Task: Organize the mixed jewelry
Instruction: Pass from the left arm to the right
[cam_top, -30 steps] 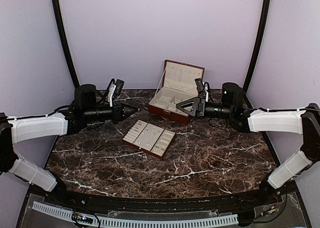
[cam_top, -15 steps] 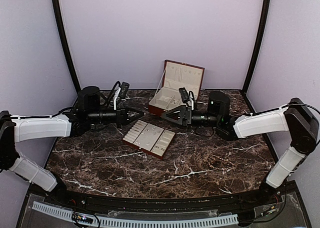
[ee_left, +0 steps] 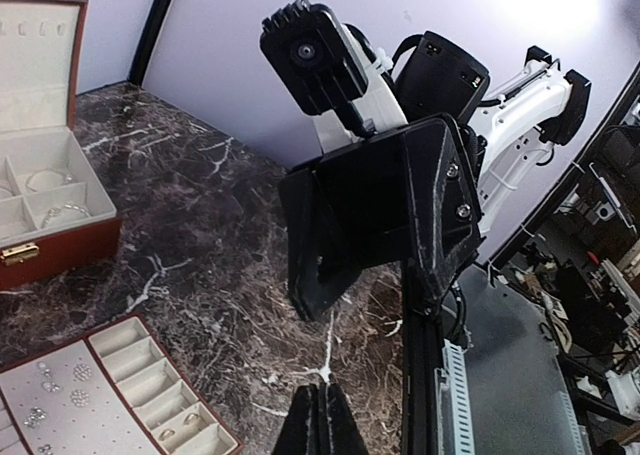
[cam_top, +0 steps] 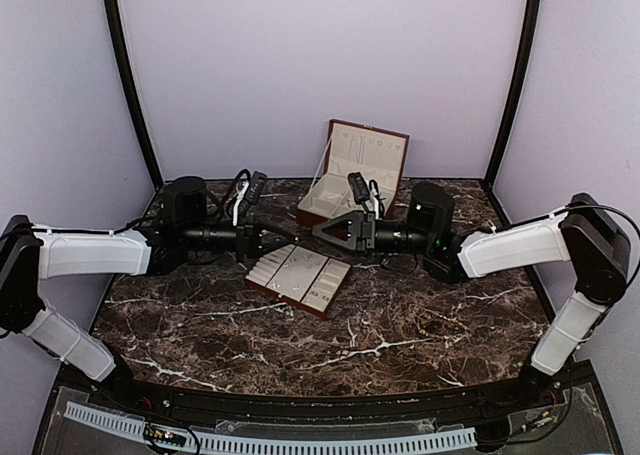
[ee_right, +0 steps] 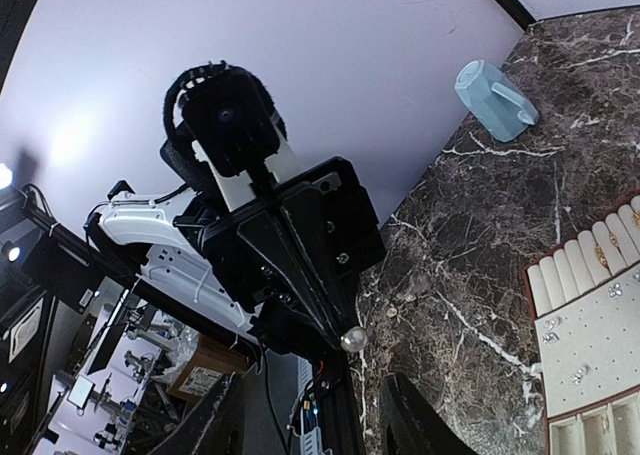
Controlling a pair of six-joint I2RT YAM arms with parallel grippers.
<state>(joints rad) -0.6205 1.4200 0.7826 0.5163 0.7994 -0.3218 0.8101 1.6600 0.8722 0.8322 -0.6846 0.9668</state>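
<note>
Box sitting open behind the tray. I'm holding both arms tip to tip above the tray's far edge, probably for a hand-off. Right gripper is standing spread, gripping nothing and facing the left gripper. The left is pressed together, pinching a pearl at its very tip, probably so the other fingers can take it. Other jewelry is lying in the tray.

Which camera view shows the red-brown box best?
The top view: it shows nearly the whole box with its lid raised. The left wrist view shows only one corner, with a brass clasp. The right wrist view does not show it.
</note>
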